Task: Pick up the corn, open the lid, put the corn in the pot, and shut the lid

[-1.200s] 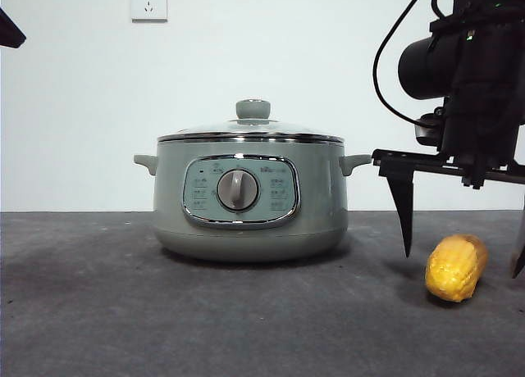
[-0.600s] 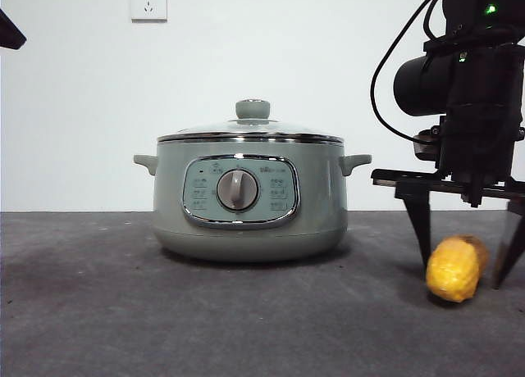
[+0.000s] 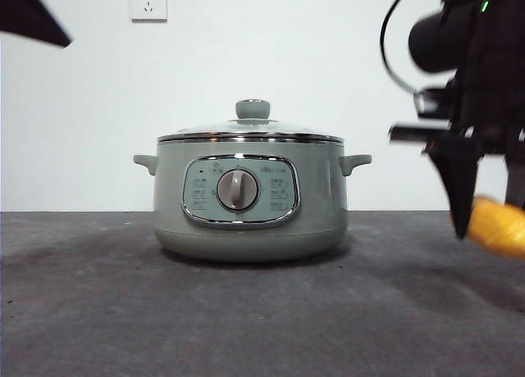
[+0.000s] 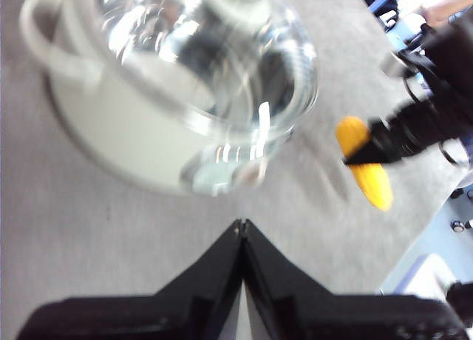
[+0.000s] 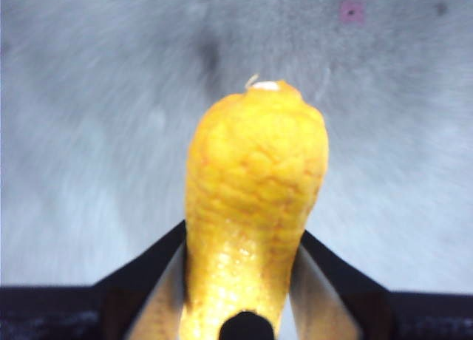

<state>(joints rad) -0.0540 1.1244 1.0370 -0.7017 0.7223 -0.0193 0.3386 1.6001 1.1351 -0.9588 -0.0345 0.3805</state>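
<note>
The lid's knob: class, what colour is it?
Pale sage green, matching the pot; the knob on the lid shows best in the front view.

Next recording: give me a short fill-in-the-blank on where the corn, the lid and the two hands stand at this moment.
1. The right hand is shut on the ____.
2. The corn hangs ____ the table, not touching it.
3. The lid sits ____ the pot.
4. The left hand holds ____.

Missing words: corn; above; on; nothing

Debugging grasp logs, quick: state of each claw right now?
Left claw: closed, holding nothing, near the pot.
Right claw: closed on the corn, lifted off the table.
</note>
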